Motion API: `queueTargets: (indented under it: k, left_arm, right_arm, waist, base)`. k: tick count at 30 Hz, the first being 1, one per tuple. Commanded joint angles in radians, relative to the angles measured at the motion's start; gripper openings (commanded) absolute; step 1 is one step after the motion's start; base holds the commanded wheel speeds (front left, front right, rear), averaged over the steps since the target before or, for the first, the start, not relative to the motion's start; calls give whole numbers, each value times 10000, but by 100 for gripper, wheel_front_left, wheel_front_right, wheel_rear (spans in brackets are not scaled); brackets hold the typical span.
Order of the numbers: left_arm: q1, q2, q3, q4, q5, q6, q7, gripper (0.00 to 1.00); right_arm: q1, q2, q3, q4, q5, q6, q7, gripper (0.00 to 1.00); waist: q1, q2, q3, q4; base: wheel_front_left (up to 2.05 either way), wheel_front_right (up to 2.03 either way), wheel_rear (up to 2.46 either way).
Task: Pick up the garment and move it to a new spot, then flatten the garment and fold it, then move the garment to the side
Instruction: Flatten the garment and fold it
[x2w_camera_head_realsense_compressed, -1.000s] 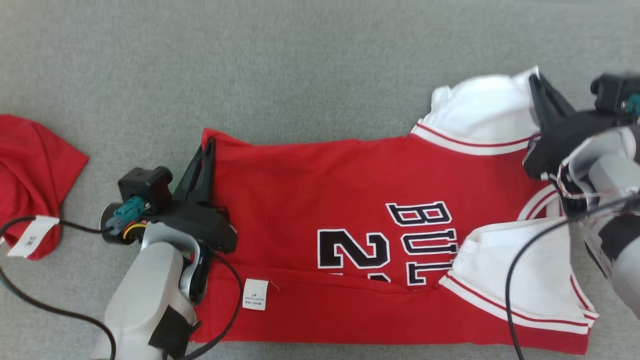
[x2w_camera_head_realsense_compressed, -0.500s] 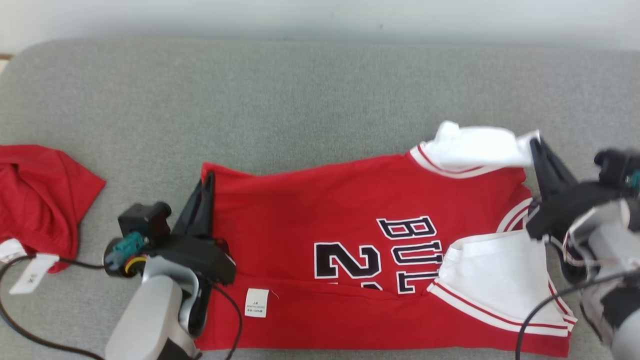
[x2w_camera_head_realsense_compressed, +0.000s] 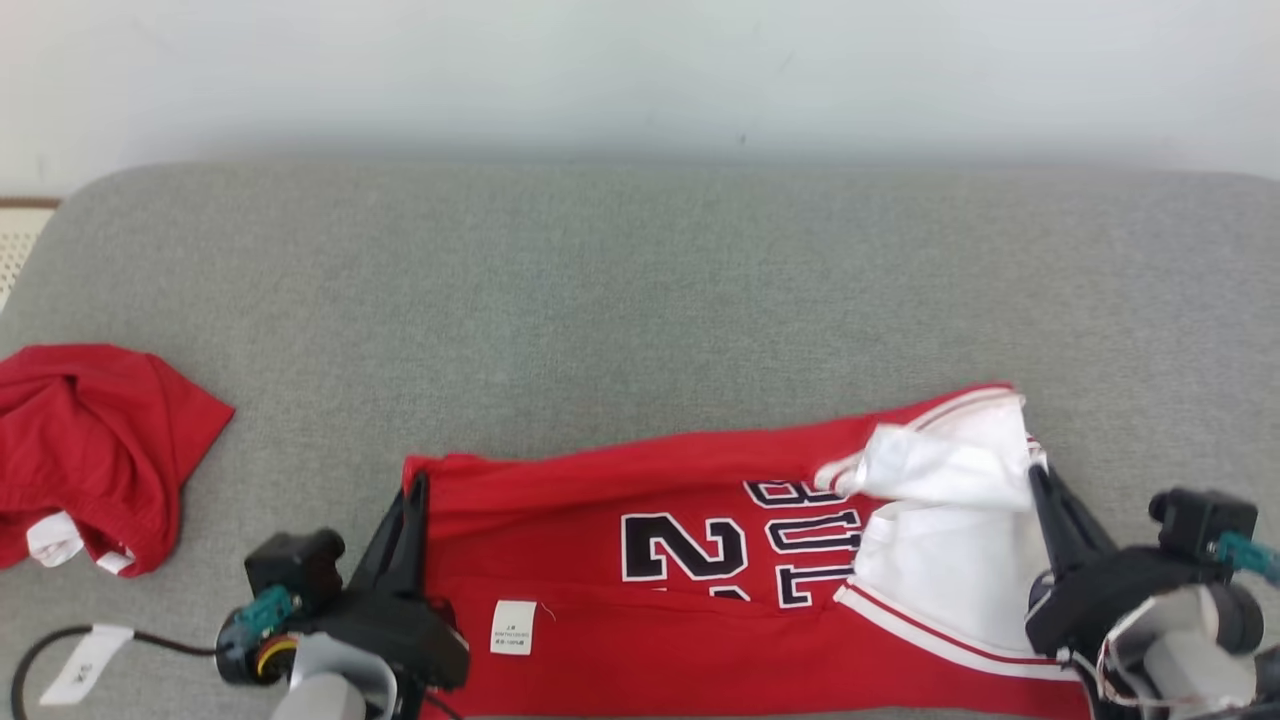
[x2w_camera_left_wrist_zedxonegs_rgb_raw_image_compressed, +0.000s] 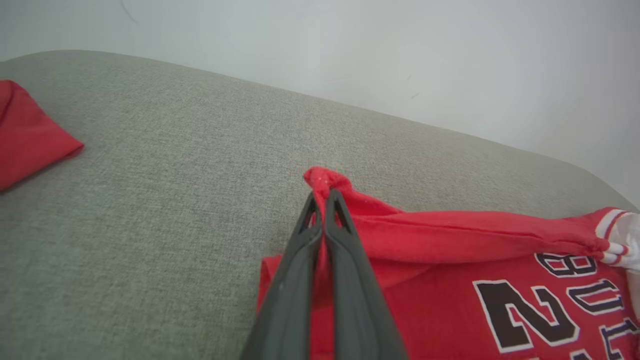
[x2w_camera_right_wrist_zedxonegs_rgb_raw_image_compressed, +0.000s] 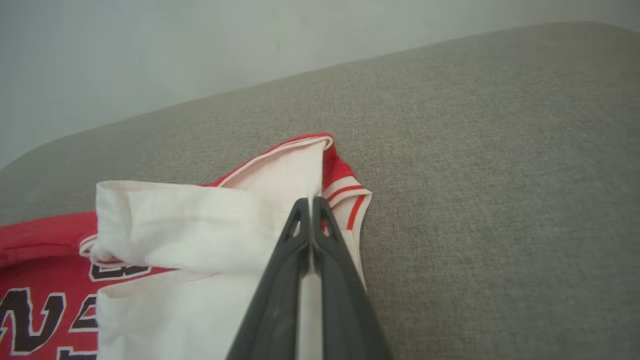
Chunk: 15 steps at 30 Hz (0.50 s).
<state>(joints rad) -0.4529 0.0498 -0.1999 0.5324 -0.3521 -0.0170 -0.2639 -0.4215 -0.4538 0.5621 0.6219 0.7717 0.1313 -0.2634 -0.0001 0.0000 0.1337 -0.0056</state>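
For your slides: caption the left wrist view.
Left gripper shut on the jersey's corner, held above a grey couch.

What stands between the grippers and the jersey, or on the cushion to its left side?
Nothing stands between them: the left gripper is shut on a red corner of the jersey, and the right gripper on its white-lined end. On the grey cushion to the left lies a crumpled red garment, apart from the jersey.

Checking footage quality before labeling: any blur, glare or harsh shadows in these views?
Head view: soft even light, jersey lettering sharp, no glare. Left wrist view: left gripper slightly soft near the lens, couch weave crisp. Right wrist view: white sleeve slightly washed out beside the right gripper.
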Motion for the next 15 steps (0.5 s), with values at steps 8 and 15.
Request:
queueTargets:
  k: [8,15]
  left_arm:
    - [932,29,331,-251,-164,40,-8,0]
    - [1314,24,510,-230,-195,68,-8,0]
  right_arm:
    - [896,381,-540,-230,-194,-12,-5,0]
    - [1307,506,-749,-371,-290,-14,-5,0]
  waist:
    - [1,0,-396,-259]
    - [1,0,-573,-289]
  base:
    - [0,0,0]
    - [0,0,0]
